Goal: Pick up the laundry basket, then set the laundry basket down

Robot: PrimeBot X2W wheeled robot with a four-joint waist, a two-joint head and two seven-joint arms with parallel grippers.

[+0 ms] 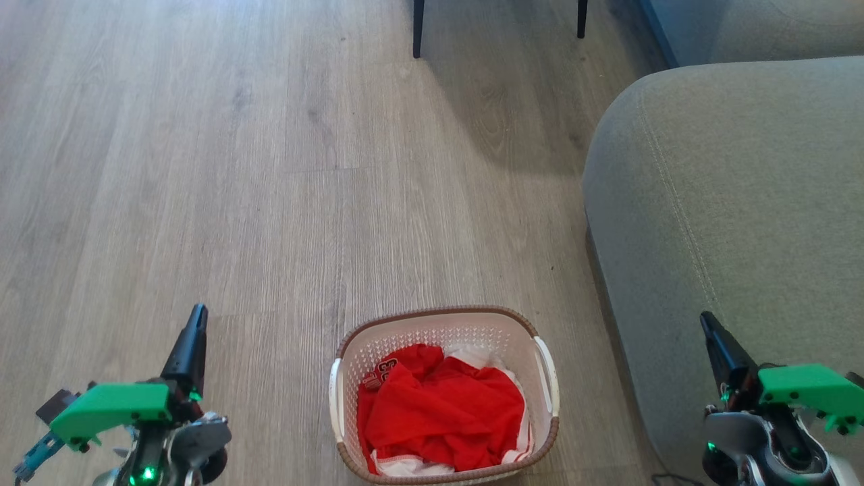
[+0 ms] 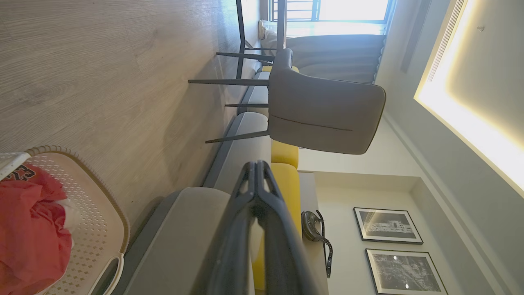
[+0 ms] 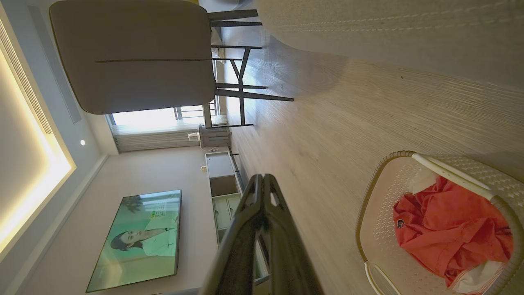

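Note:
The laundry basket (image 1: 521, 337), cream with a brown woven-look rim and white side handles, stands on the wooden floor at the bottom centre of the head view, with red and white clothes (image 1: 442, 408) inside. My left gripper (image 1: 196, 315) hangs shut to the basket's left, well apart from it. My right gripper (image 1: 705, 317) is shut too, off to the basket's right in front of the sofa. In the left wrist view the basket (image 2: 96, 213) lies at lower left beside the shut left gripper (image 2: 257, 164). In the right wrist view the basket (image 3: 378, 221) sits at lower right of the shut right gripper (image 3: 262, 177).
A grey sofa (image 1: 729, 202) fills the right side, close to the basket's right handle. Dark chair legs (image 1: 418, 30) stand on the floor ahead. A grey chair (image 2: 323, 112) and yellow cushions (image 2: 284, 155) appear in the left wrist view. Open wooden floor (image 1: 202, 169) stretches ahead and left.

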